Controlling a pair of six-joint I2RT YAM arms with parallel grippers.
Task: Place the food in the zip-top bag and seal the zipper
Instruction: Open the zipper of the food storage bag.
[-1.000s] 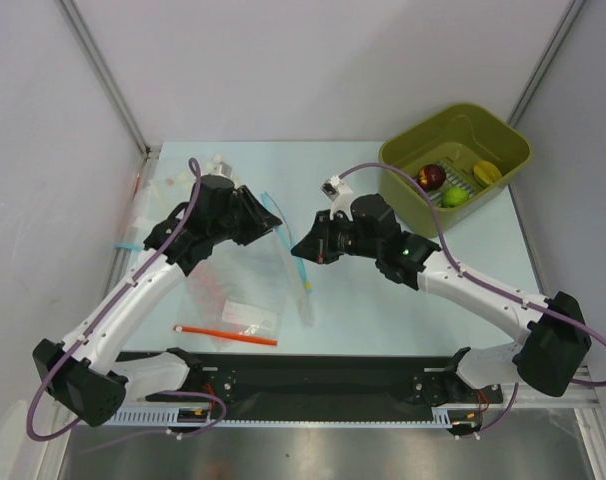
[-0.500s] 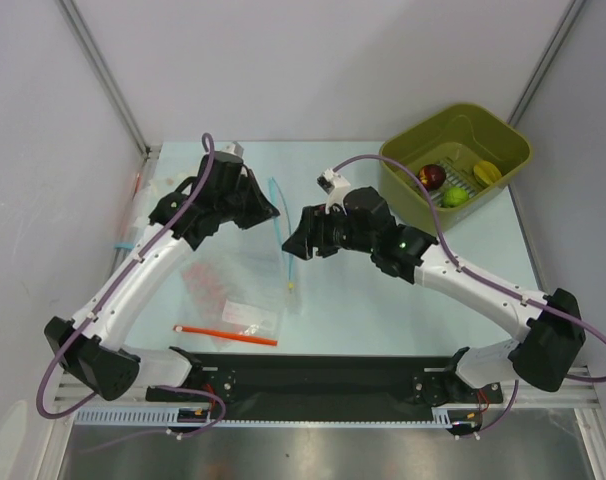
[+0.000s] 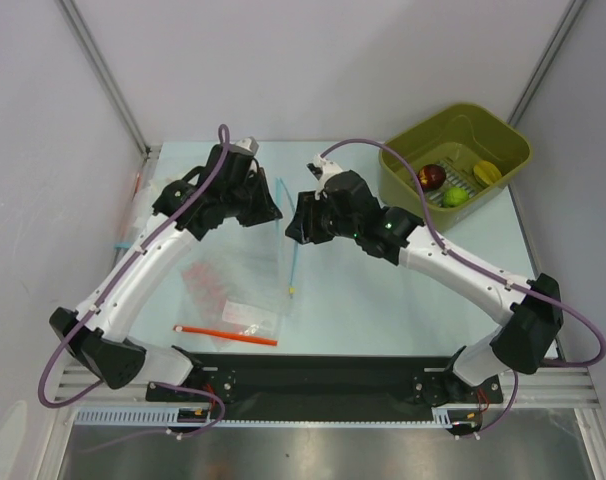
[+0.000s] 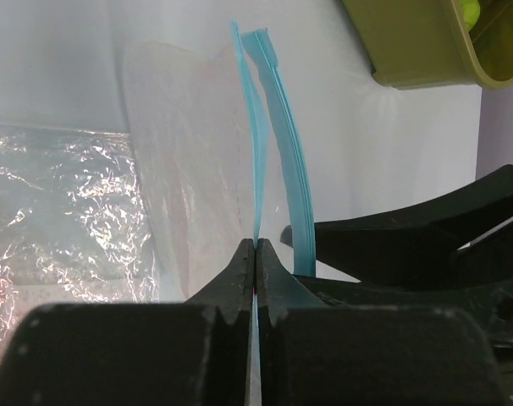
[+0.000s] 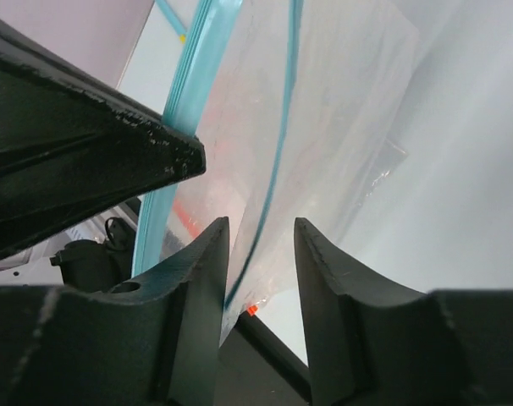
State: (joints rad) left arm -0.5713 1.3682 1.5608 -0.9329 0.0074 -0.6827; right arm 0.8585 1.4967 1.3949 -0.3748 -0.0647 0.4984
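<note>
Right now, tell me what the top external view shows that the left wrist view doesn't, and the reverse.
Only top external: the dark red fruit and yellow fruit in the olive bin. Only left wrist: the left end effector pinched shut on one lip of the light blue zipper, the other lip standing apart. Both: the zip-top bag, the olive bin and the green fruit.
</note>
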